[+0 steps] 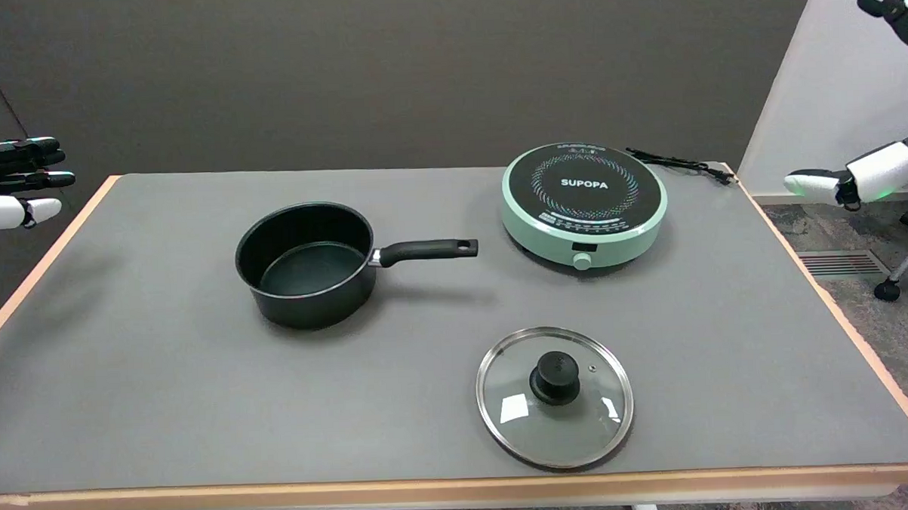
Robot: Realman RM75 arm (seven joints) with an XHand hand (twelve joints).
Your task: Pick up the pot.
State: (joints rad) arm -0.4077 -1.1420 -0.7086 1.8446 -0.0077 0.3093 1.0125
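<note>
The black pot (307, 264) stands upright and empty on the grey table (164, 386), left of centre, its long black handle (427, 251) pointing right. My right hand (881, 170) shows only partly at the picture's right edge, raised beyond the table's right side and far from the pot. The fingers that show are spread apart and hold nothing. The rest of the hand is cut off by the frame.
A mint-green induction cooker (584, 204) sits at the back right with its black cord (681, 163) trailing to the table's corner. A glass lid (555, 396) with a black knob lies near the front edge. The idle left hand (13, 183) hangs at upper left.
</note>
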